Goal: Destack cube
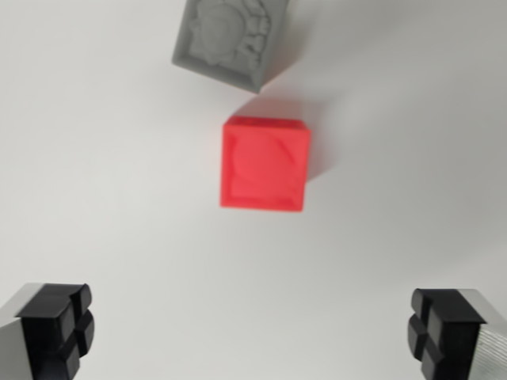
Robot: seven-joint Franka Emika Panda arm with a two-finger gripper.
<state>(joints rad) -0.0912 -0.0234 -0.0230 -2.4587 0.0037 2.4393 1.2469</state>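
White worktop (103,198): red cube (264,164) center, grey cube (230,39) at 12 o'clock, apart. End effector (252,336) fingers wide apart, empty.

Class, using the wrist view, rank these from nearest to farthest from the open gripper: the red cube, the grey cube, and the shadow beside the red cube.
1. Red cube: centre of view, closest to the gripper.
2. Red cube's shadow: on the wrist view's right of the cube, nearly tied with it.
3. Grey cube: top edge, farthest.

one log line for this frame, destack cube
gripper: open, empty | red cube: on table, apart from grey cube | stack: none seen
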